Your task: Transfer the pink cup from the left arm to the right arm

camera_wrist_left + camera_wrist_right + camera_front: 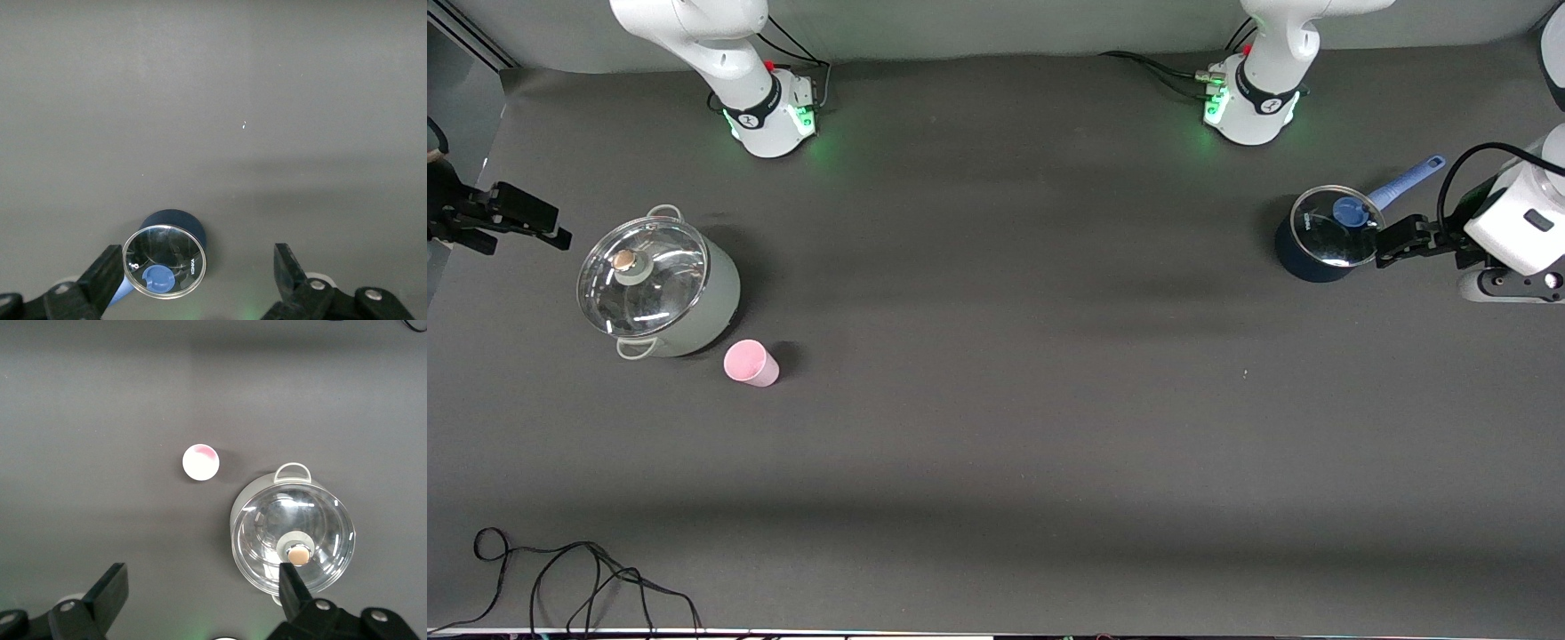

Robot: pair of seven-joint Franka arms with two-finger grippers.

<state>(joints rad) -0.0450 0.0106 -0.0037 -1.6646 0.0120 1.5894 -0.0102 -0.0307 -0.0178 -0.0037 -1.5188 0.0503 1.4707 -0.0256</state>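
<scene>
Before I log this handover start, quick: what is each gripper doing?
Left gripper: open, empty, up over the blue saucepan.
Right gripper: open, empty, up near the grey pot; the pink cup stands untouched on the table.

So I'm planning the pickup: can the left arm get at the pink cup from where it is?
Probably not easily. The left gripper, open, hangs by the blue pot at its own end, while the pink cup stands beside the big grey pot at the right arm's end. Nothing lies between.
</scene>
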